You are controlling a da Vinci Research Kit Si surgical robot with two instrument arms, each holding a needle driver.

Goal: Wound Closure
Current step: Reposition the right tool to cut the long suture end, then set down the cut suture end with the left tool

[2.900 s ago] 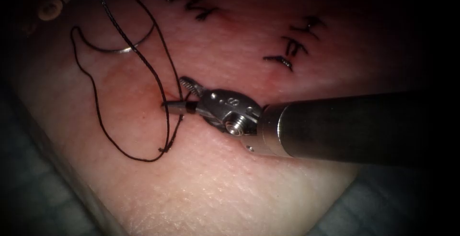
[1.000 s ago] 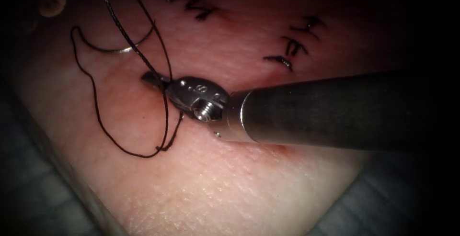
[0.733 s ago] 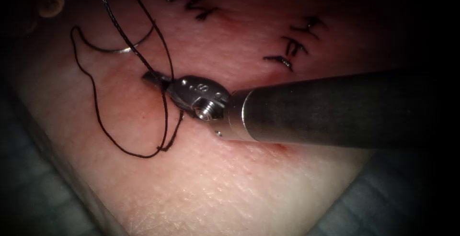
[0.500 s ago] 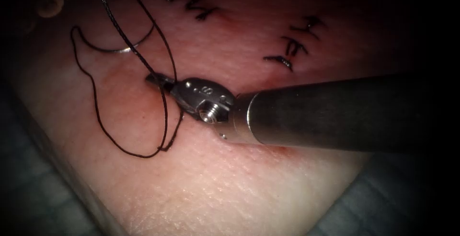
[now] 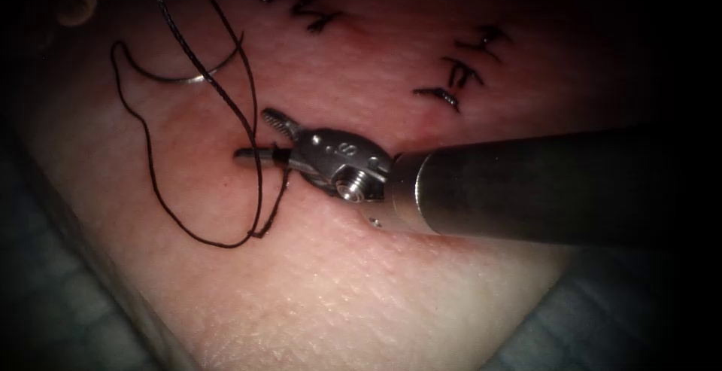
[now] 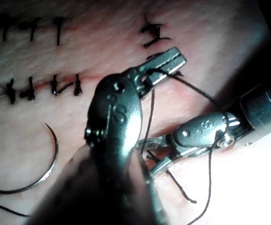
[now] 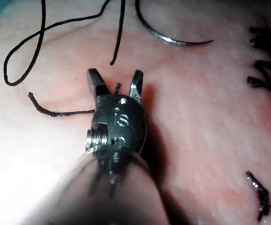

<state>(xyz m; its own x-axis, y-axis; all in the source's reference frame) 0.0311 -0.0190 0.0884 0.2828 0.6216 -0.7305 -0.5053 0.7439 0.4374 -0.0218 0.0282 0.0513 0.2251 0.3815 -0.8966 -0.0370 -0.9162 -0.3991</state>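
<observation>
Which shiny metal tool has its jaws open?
The right arm's tool, holding nothing; the left arm's tool is clamped on black thread. The curved needle lies loose.

Surgical training bench in a lab, not an operating room. Slab of tissue with a cut straight edge sits on a grey-blue cloth, probably a drape, too dim to be sure. Rows of finished black stitches cross the tissue surface, practice work. Loose curved needle and black thread lie on it. A wristed metal tool on a long shaft marks a robotic surgery rig.
</observation>
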